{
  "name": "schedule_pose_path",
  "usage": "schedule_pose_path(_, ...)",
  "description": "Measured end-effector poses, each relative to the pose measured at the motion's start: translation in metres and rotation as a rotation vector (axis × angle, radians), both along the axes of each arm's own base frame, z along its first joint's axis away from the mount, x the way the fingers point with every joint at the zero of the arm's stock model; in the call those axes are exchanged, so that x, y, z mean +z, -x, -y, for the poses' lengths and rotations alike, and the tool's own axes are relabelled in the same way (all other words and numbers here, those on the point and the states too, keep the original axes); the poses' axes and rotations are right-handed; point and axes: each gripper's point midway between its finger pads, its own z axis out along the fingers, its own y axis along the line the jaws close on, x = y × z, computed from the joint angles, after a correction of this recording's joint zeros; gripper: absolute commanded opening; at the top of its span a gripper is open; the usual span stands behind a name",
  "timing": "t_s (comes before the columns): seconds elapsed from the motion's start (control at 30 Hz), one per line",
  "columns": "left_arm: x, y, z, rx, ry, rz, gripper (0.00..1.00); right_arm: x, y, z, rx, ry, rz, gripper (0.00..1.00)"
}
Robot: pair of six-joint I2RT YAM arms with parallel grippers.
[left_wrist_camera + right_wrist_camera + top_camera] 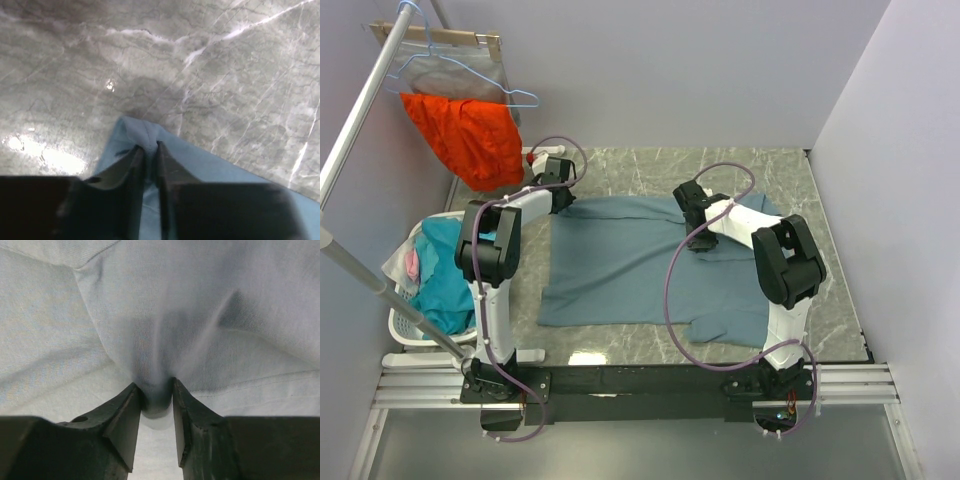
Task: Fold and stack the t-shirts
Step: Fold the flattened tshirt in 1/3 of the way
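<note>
Marble surface, slate-blue t-shirt spread flat across it. Left end effector pinches its far-left corner, right end effector a bunched fold (both clenched on cloth). Best lifted together, cloth kept taut.

Grey marble-look bench, white veins, glossy glare patches. One slate-blue t-shirt lies directly on it, spread mostly flat across the middle of the frame. Its upper-left corner is bunched into a small peak. Bench surface shows above and right of it.
</note>
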Motion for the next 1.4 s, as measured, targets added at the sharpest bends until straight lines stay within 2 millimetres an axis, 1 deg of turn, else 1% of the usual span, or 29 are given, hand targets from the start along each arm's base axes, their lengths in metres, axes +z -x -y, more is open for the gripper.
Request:
schedule_pose_path(0.07, 0.001, 0.002, 0.000, -0.001, 0.001, -0.004, 0.01, -0.001, 0.000, 0.000, 0.000, -0.001, 0.002, 0.27)
schedule_pose_path(0.1, 0.002, 0.005, 0.000, -0.005, 0.001, -0.010, 0.01, -0.001, 0.000, 0.000, 0.001, 0.000, 0.002, 0.24)
schedule_pose_path(0.13, 0.004, 0.006, 0.000, -0.007, 0.002, -0.011, 0.01, -0.001, -0.001, 0.000, 0.001, 0.000, 0.003, 0.18)
schedule_pose_path(0.2, 0.010, 0.009, 0.000, -0.011, 0.004, -0.012, 0.01, -0.001, -0.001, 0.001, 0.000, 0.000, 0.005, 0.12)
schedule_pose_path(0.23, 0.013, 0.011, 0.000, -0.015, 0.004, -0.013, 0.01, -0.002, 0.000, 0.001, -0.002, 0.000, 0.006, 0.08)
schedule_pose_path(0.3, 0.022, 0.014, 0.000, -0.020, 0.006, -0.011, 0.01, -0.001, 0.001, 0.003, -0.006, -0.001, 0.012, 0.04)
schedule_pose_path(0.33, 0.027, 0.015, 0.001, -0.027, 0.007, -0.007, 0.01, 0.000, 0.002, 0.005, -0.008, -0.002, 0.013, 0.00)
schedule_pose_path(0.43, 0.039, 0.018, 0.003, -0.042, 0.019, -0.002, 0.02, 0.004, 0.005, 0.008, -0.015, -0.001, 0.020, 0.00)
schedule_pose_path(0.53, 0.043, 0.024, 0.005, -0.060, 0.031, -0.019, 0.06, 0.011, 0.004, 0.011, -0.021, 0.001, 0.039, 0.00)
schedule_pose_path(0.6, 0.041, 0.028, 0.007, -0.069, 0.037, -0.036, 0.06, 0.018, 0.004, 0.012, -0.024, 0.000, 0.057, 0.00)
schedule_pose_path(0.7, 0.035, 0.037, 0.009, -0.086, 0.044, -0.080, 0.08, 0.031, 0.005, 0.015, -0.029, 0.003, 0.085, 0.00)
schedule_pose_path(0.87, 0.032, 0.049, 0.013, -0.127, 0.057, -0.134, 0.13, 0.056, 0.005, 0.020, -0.034, 0.002, 0.139, 0.00)
schedule_pose_path(0.97, 0.029, 0.057, 0.015, -0.144, 0.061, -0.165, 0.16, 0.065, 0.007, 0.021, -0.029, 0.001, 0.151, 0.00)
schedule_pose_path(1.03, 0.027, 0.062, 0.015, -0.154, 0.061, -0.188, 0.15, 0.064, 0.009, 0.022, -0.026, 0.005, 0.143, 0.00)
schedule_pose_path(1.07, 0.025, 0.065, 0.015, -0.160, 0.062, -0.202, 0.17, 0.063, 0.010, 0.022, -0.023, 0.007, 0.137, 0.00)
schedule_pose_path(1.13, 0.023, 0.069, 0.016, -0.170, 0.062, -0.219, 0.14, 0.058, 0.014, 0.024, -0.021, 0.014, 0.124, 0.00)
schedule_pose_path(1.2, 0.021, 0.073, 0.015, -0.170, 0.059, -0.236, 0.20, 0.051, 0.020, 0.027, -0.018, 0.023, 0.102, 0.00)
schedule_pose_path(1.27, 0.017, 0.076, 0.013, -0.171, 0.056, -0.247, 0.22, 0.042, 0.029, 0.030, -0.015, 0.036, 0.072, 0.00)
schedule_pose_path(1.3, 0.015, 0.078, 0.012, -0.169, 0.053, -0.256, 0.24, 0.037, 0.033, 0.032, -0.014, 0.043, 0.056, 0.00)
schedule_pose_path(1.4, 0.008, 0.085, 0.006, -0.154, 0.037, -0.280, 0.25, 0.026, 0.040, 0.035, -0.009, 0.057, 0.017, 0.00)
